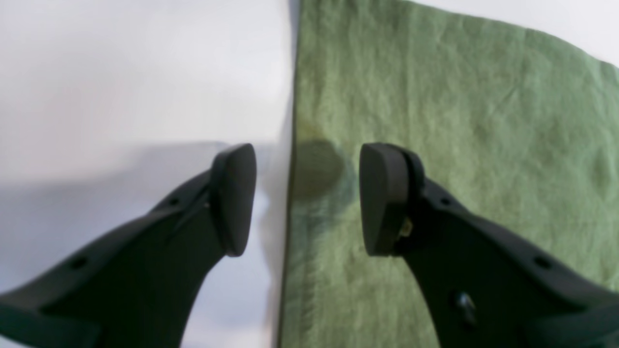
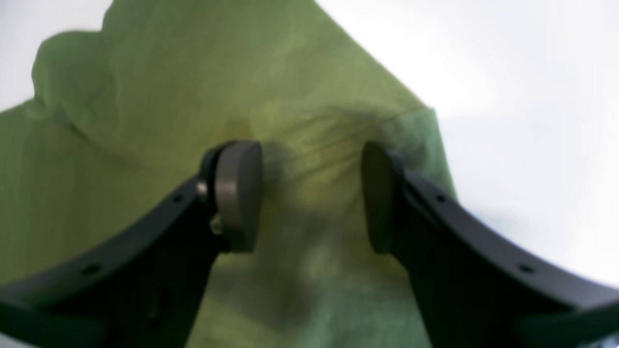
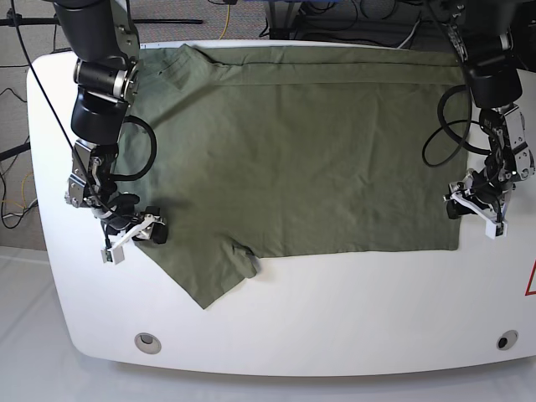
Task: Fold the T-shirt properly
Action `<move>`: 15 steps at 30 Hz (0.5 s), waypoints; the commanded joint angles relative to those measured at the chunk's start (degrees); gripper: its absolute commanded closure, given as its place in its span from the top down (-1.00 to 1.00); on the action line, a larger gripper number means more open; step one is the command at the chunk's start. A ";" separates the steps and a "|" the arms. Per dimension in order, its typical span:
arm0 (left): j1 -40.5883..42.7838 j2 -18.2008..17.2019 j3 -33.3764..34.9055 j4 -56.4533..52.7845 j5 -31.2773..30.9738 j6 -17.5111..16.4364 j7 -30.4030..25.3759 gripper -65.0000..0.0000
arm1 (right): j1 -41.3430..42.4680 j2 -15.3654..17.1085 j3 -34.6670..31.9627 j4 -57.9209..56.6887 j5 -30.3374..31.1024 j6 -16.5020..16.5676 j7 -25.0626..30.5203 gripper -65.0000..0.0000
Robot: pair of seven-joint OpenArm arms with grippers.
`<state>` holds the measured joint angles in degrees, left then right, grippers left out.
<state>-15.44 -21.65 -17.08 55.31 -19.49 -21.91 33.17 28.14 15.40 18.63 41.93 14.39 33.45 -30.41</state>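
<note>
White table (image 3: pixel 335 327) carries the spread olive T-shirt (image 3: pixel 301 151).

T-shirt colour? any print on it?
Plain olive green T-shirt, no print visible; the base view shows it best.

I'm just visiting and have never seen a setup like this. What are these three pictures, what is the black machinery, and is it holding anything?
It is a robot with two arms working over a white table. The base picture looks down from above; the other two come from small cameras on each wrist, looking out between that hand's two black fingers.

Spread on the table is an olive-green T-shirt, mostly flat, one sleeve sticking out toward the near edge.

The left hand, on the right in the overhead picture, sits at the shirt's straight side edge, one finger over the table and one over the cloth. The right hand is over the fabric near a sleeve. Both hands are open, so nothing is gripped.
</note>
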 commanded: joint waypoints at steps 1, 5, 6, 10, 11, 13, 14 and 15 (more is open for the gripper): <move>-1.57 -0.82 0.07 0.56 -0.32 -0.36 -1.50 -0.01 | 1.02 0.75 -0.04 1.61 0.56 0.30 -0.80 -0.02; -1.64 -0.35 0.12 0.34 -0.33 -0.31 -1.44 -0.01 | 1.18 0.58 0.11 1.43 0.21 0.45 -0.99 -0.02; -1.67 -0.29 0.18 0.32 -0.33 -0.21 -1.50 -0.01 | 1.19 0.60 0.11 1.49 0.22 0.45 -1.08 -0.02; -1.77 -0.13 0.27 0.29 -0.23 0.03 -1.58 -0.02 | 1.21 0.61 0.18 1.50 0.27 0.47 -1.38 -0.02; -1.77 -0.09 0.30 0.29 -0.23 0.07 -1.54 -0.02 | 1.17 0.59 0.17 1.51 0.24 0.45 -1.43 -0.02; -1.66 0.02 0.23 0.27 -0.12 0.30 -1.58 -0.02 | 1.23 0.61 0.14 1.43 0.25 0.44 -1.47 -0.02; -1.52 -0.02 0.09 0.29 -0.08 0.59 -1.75 -0.02 | 1.29 0.55 0.10 1.20 0.27 0.46 -1.23 -0.02; -1.38 -0.06 -0.06 0.31 -0.04 0.87 -1.92 -0.02 | 1.35 0.48 0.06 0.97 0.29 0.49 -1.00 -0.01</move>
<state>-15.73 -20.75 -16.73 54.85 -19.29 -21.50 32.80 27.88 15.38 18.70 42.70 14.76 33.65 -31.70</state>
